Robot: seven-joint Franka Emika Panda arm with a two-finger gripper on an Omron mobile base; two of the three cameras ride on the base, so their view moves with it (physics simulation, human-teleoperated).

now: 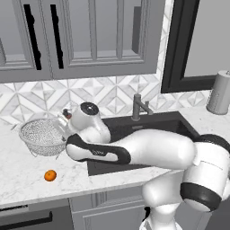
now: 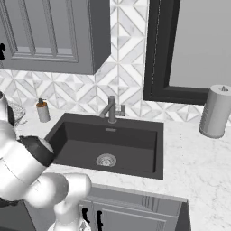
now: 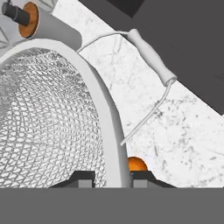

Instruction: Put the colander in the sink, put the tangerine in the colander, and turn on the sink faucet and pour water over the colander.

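Here my tool (image 3: 113,177) is clenched on the rim of the colander (image 1: 42,136), one tip inside the mesh bowl and one outside, beside its wire side handle. The colander sits on the marble counter (image 1: 27,179) just left of the sink (image 2: 108,142). The tangerine (image 1: 50,175) lies on the counter in front of it, apart from both colander and tool.

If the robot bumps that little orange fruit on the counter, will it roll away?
Probably yes. The small round bright orange tangerine looks ball-shaped, and it sits loose on the flat white marble counter with nothing beside it to stop it. It seems light for its size, so even a gentle nudge might send it rolling.
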